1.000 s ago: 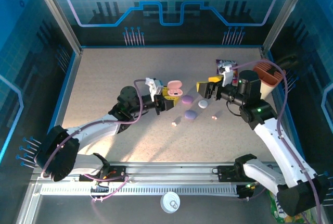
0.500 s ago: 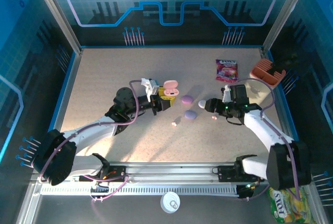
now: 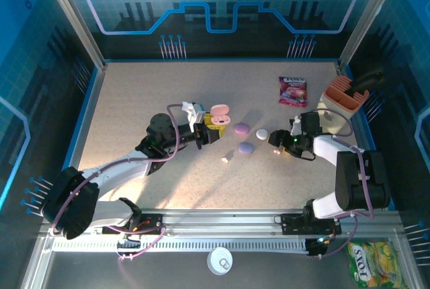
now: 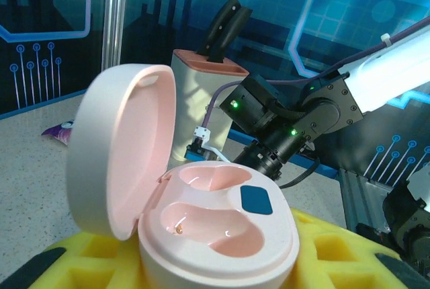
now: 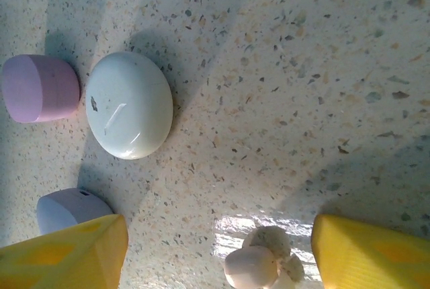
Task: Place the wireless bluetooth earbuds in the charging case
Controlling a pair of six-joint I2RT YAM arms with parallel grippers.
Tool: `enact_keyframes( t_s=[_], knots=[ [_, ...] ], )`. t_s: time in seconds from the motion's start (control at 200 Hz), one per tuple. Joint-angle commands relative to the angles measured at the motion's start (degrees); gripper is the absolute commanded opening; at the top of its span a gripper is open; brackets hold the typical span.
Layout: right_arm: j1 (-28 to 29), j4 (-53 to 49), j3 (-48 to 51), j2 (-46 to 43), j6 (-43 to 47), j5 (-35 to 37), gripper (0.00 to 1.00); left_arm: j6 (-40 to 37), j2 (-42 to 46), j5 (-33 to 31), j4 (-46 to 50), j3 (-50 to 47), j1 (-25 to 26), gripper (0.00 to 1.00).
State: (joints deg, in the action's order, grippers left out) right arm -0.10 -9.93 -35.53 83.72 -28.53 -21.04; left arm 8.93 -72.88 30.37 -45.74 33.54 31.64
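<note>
My left gripper is shut on the pink charging case, which it holds with the lid open. In the left wrist view the charging case sits between the yellow pads, lid up at the left, both wells empty. My right gripper is low over the table and open. Its yellow fingers stand either side of a pinkish-white earbud that lies on the table, nearer the right finger. That earbud and another earbud lie loose on the tabletop.
Three shut oval cases lie close by: purple, white and lilac; the white case is just beyond my right fingers. A snack packet and a terracotta-topped holder stand at the back right.
The right arm has come down from a raised pose and drawn back to the right, ending low around the earbud. The left arm has barely moved, the pink case still in it.
</note>
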Motion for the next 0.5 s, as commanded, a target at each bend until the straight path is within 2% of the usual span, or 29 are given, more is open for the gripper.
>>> enact_keyframes(
  t_s=[0.0, 0.495],
  knots=[
    [-0.25, -0.14, 1.64, -0.95, -0.58, -2.58, 0.73, -0.36, 0.81, 1.55, -1.33, -0.05, -0.49, 0.24],
    [0.20, -1.65, 5.46, -8.45, -0.33, -7.28, 0.70, 1.27, -2.26, 3.64, -4.08, 1.23, -0.55, 0.24]
  ],
)
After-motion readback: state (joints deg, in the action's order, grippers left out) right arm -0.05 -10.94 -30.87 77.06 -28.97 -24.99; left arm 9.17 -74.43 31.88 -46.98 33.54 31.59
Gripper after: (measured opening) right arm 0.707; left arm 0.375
